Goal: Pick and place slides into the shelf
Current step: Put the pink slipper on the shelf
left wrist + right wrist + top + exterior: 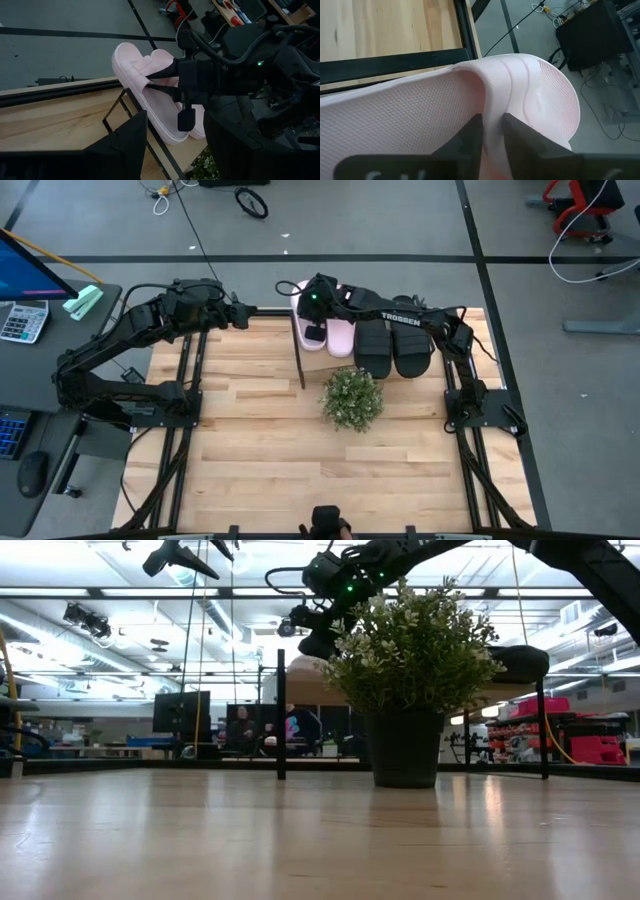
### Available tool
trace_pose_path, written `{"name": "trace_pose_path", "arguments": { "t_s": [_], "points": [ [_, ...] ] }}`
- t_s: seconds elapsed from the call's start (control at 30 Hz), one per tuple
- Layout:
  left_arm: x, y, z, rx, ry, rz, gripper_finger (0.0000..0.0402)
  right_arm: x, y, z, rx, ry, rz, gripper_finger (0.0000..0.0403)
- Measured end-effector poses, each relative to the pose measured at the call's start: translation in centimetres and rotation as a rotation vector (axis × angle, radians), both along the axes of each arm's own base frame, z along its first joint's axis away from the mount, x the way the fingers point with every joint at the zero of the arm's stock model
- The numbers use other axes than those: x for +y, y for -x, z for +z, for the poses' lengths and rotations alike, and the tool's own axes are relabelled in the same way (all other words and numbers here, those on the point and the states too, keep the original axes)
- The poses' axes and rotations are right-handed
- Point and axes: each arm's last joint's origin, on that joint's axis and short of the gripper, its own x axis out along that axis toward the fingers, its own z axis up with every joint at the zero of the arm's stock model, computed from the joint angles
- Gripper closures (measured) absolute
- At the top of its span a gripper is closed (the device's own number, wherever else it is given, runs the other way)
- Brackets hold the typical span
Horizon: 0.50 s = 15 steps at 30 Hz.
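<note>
Nearest on the table (250,440): a potted plant (352,398), standing upright just in front of the shelf (318,364). Behind it, the shelf at the table's far edge, wood top up on thin black legs. On that top, side by side, the black slides (392,346) lying flat toward the right arm's side, and just beside them the pink slides (340,332) at the shelf's other end, toes out past the far edge. Over the pink pair, the right gripper (491,131), reached across from the right arm's base and clamped on the strap (520,80) of one pink slide, both fingers (470,137) pinching the strap's ridge between them. Cannot tell whether that slide rests on the shelf or hangs just clear of it. Seen level across the table, the same gripper above the shelf top, partly behind the plant's leaves. Off to the left and clear of the shelf, the left gripper (243,311), held up in the air near the table's far edge, pointed toward the pink pair, fingers spread apart and gripping nothing. Beyond the table, grey floor with loose cables.
</note>
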Motion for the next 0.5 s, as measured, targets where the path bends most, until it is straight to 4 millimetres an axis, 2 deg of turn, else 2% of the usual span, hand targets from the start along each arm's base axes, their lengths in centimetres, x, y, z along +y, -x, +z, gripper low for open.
{"name": "trace_pose_path", "arguments": {
  "t_s": [0.23,0.4,0.5],
  "points": [
    [0.0,0.0,0.0,0.0,0.0,0.0,0.0206,0.2,0.2,1.2,-0.001,-0.004,0.002,0.0275],
    [0.0,0.0,0.0,0.001,-0.001,0.0,0.0201,0.2,0.1,3.5,-0.052,0.0,0.016,0.0253],
    [0.0,0.0,0.0,0.001,-0.001,0.0,0.0202,0.5,0.0,5.4,-0.133,-0.057,0.107,0.0256]
  ]
}}
